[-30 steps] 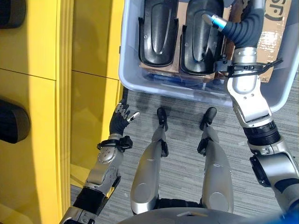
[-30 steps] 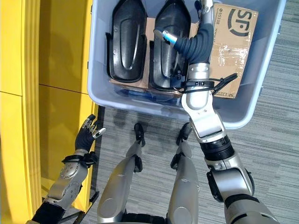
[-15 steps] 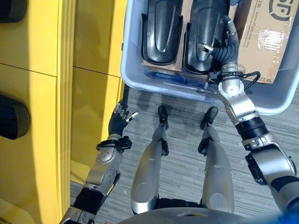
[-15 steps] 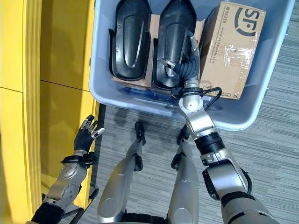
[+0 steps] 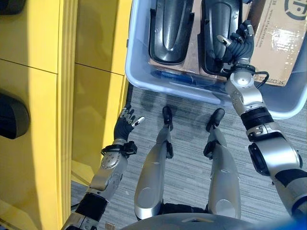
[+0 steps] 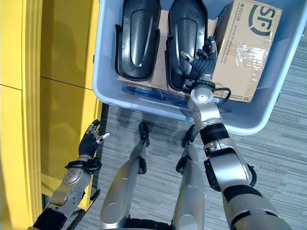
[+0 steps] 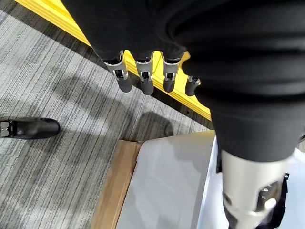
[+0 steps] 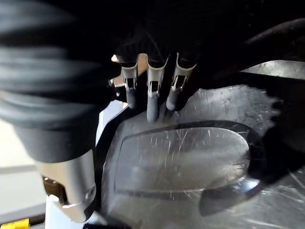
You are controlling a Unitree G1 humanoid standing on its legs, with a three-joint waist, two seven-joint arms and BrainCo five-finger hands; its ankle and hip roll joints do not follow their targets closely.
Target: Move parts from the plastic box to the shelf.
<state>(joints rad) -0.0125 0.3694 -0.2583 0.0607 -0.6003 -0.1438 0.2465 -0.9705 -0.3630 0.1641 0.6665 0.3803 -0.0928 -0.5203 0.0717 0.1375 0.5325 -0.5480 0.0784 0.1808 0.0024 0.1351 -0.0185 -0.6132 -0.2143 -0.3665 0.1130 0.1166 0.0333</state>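
At the lower left of the frame, the left hand [image 5: 125, 126] hangs beside the yellow shelf [image 5: 43, 96], fingers loosely apart and empty. Farther up, the right hand [image 6: 200, 62] reaches into the plastic box [image 6: 108, 91], fingers relaxed and spread over the right of two black parts [image 6: 186, 33]. Both parts lie side by side, long axes running toward the frame's top, next to a cardboard box [image 6: 244, 52].

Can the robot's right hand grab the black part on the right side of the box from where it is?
Probably yes. The right hand hovers with open fingers right over the near end of the right black part in the plastic box, and nothing lies between them.
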